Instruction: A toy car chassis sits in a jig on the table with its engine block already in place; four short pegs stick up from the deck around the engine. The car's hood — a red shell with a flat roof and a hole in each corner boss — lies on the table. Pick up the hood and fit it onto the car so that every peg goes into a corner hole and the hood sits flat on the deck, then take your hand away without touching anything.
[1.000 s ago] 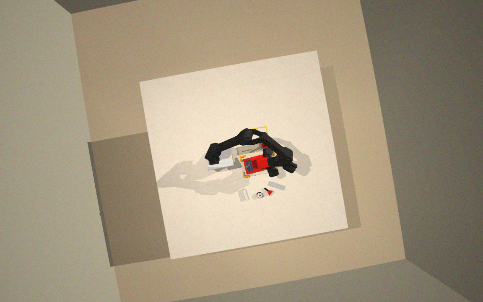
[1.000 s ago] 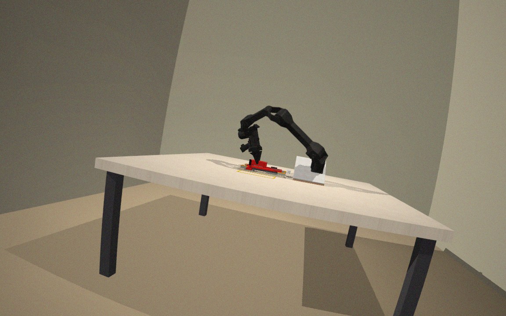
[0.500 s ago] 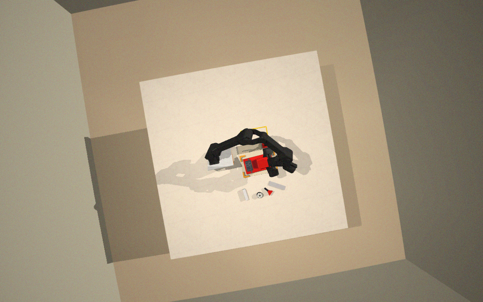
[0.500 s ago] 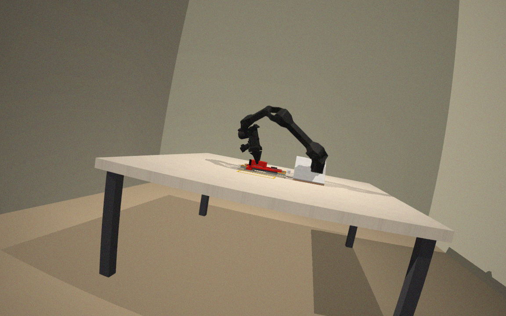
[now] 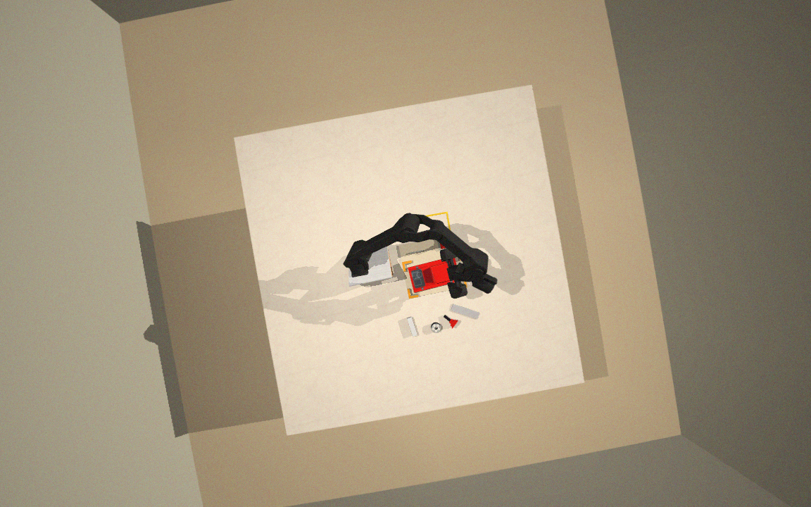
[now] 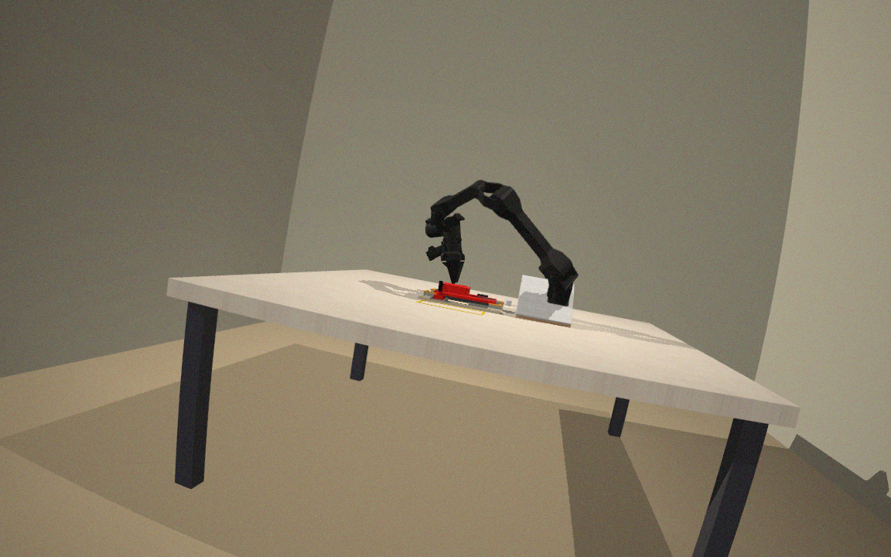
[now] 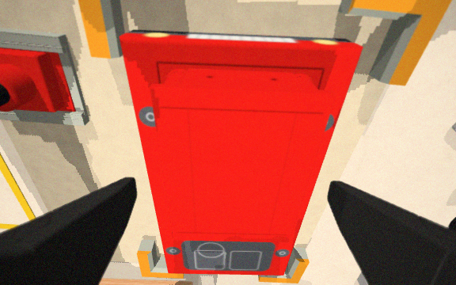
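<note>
Pale cream square table [image 6: 338,305] seen on four dark navy legs [image 6: 194,394], faint wood grain noted on top. Tan floor [image 6: 338,450] laid beneath, darker rectangular shadow of table cast on it toward one wall. Room enclosed by plain olive-grey walls [image 6: 538,104]; one wall lit paler, opposite wall left in deep shade. Curved boundary between lit and shaded wall areas seen in exterior view. Soft directional light indicated by long grey shadows thrown across table top [image 5: 307,296].
</note>
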You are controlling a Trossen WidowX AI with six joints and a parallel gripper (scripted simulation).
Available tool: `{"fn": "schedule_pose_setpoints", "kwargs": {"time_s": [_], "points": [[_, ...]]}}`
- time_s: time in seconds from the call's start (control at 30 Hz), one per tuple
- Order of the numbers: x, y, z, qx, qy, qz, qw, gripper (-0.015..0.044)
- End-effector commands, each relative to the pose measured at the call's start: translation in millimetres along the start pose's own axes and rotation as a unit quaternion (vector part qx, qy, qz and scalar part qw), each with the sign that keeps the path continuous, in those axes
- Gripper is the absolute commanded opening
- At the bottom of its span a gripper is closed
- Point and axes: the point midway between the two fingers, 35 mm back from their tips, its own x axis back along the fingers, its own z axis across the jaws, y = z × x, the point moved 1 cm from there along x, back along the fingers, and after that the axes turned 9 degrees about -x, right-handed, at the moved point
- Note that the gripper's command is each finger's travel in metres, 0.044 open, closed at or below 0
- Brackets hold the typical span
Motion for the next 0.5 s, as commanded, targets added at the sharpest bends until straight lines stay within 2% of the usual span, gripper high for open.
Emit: {"fn": "schedule_pose_setpoints", "kwargs": {"time_s": [0.0,0.1,0.47], "points": [[34.5,-14.1,-4.9,-0.002,0.008,-0.075,0.997,0.0440],[49.6,-23.1,-6.0,-0.002,0.012,-0.114,0.993,0.0440],[49.6,-23.1,-6.0,-0.002,0.012,-0.114,0.993,0.0440]]}}
